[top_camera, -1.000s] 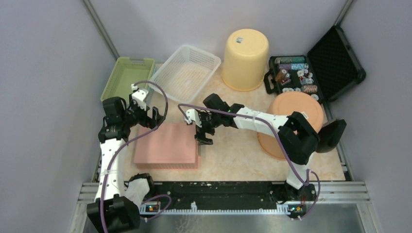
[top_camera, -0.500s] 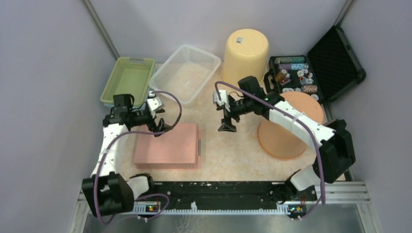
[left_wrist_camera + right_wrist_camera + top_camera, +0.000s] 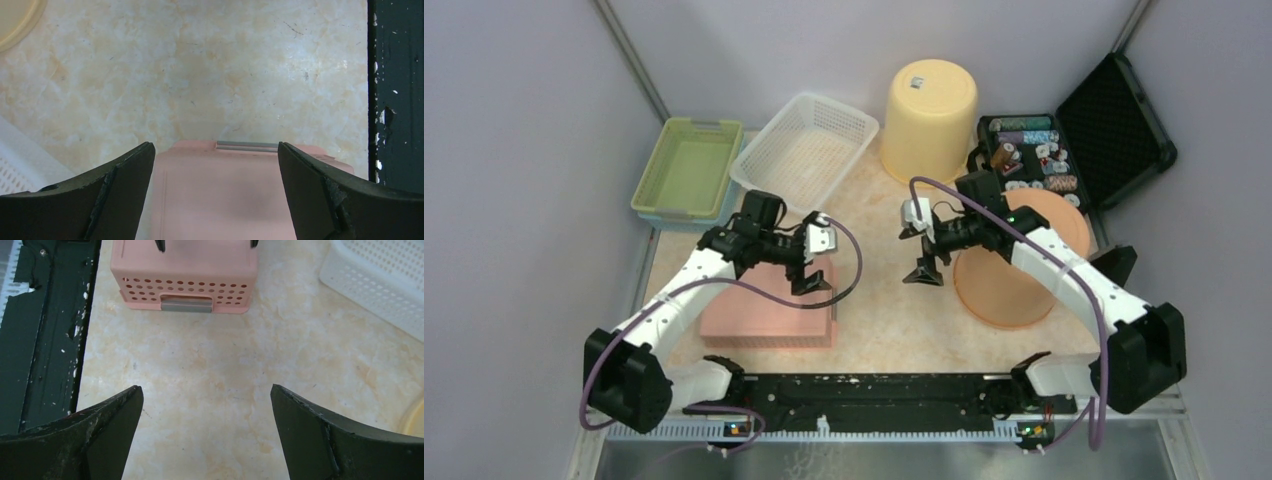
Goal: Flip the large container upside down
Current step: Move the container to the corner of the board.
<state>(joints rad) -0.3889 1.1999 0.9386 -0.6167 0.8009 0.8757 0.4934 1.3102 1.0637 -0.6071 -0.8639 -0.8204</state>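
1. The pink container (image 3: 769, 300) lies at the near left of the table (image 3: 884, 320). Its flat base faces up. Its perforated wall carries a grey handle (image 3: 186, 304). Its interior is hidden.
2. The left gripper (image 3: 812, 283) hangs over the right end of this container with the jaws spread wide, holding nothing.
3. The right gripper (image 3: 923, 272) hangs over bare table, jaws equally wide, holding nothing.
4. The orange tub (image 3: 999, 290) stands mouth down at the right.
5. At the far edge:
 - green tray (image 3: 686, 165)
 - white basket (image 3: 809, 155), mesh floor in view
 - yellow bucket (image 3: 929, 115), mouth down
 - open black case (image 3: 1114, 115), holding spools of thread
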